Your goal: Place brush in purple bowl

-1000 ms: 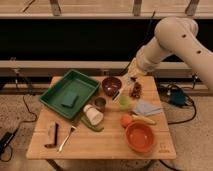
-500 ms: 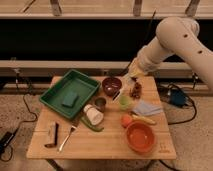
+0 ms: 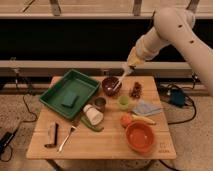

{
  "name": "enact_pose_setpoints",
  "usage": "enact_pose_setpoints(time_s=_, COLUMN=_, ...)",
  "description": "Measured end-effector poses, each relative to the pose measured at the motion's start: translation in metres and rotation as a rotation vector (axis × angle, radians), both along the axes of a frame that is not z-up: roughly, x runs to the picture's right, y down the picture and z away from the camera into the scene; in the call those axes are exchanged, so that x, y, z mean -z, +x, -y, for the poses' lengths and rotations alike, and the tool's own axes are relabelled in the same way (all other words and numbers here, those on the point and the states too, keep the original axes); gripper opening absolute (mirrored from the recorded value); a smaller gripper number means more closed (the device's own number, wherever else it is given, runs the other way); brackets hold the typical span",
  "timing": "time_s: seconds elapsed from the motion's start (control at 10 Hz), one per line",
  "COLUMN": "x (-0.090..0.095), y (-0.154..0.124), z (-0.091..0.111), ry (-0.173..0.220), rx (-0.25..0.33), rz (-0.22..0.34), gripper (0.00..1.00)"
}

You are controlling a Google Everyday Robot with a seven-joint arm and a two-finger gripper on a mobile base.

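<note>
The purple bowl (image 3: 110,85) stands at the back middle of the wooden table (image 3: 100,145). My gripper (image 3: 129,65) hangs above and to the right of it, at the end of the white arm that comes in from the upper right. It is shut on the brush (image 3: 121,78). The brush's pale handle slants down and to the left, and its lower end is over the inside of the bowl. I cannot tell whether that end touches the bowl.
A green tray (image 3: 56,93) holding a green sponge (image 3: 70,99) is at the back left. Near the bowl are a metal cup (image 3: 99,103), a tipped white cup (image 3: 93,115), a green cup (image 3: 124,102), a brown object (image 3: 135,90) and a cloth (image 3: 147,107). Nearer the front are an orange bowl (image 3: 139,136), a blocky tool (image 3: 51,134) and a fork (image 3: 66,138).
The gripper and the brush have shifted only slightly, with the brush's lower end edging toward the purple bowl. Nothing else on the table has moved.
</note>
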State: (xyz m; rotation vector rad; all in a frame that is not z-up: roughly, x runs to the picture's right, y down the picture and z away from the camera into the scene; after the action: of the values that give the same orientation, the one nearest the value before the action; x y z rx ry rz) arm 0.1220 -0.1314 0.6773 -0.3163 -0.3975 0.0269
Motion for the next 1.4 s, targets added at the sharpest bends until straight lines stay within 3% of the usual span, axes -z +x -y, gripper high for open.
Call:
enact_pose_setpoints(time_s=0.1, x=-0.011, y=-0.006, z=0.011, ry=0.006, rx=-0.004, rz=0.003, gripper=0.00)
enact_pose_setpoints(time_s=0.4, x=-0.033, y=-0.017, z=0.019, ry=0.001, rx=-0.013, rz=0.003, gripper=0.00)
enact_pose_setpoints(time_s=0.7, x=-0.063, y=-0.024, z=0.008, ry=-0.028, rx=-0.020, rz=-0.009, gripper=0.00)
enact_pose_setpoints(time_s=0.9, x=-0.084, y=-0.018, z=-0.007, ry=-0.047, rx=-0.019, rz=-0.045, gripper=0.00)
enact_pose_setpoints(time_s=1.4, x=-0.100, y=0.003, z=-0.004, ry=-0.057, rx=-0.035, rz=-0.113, gripper=0.00)
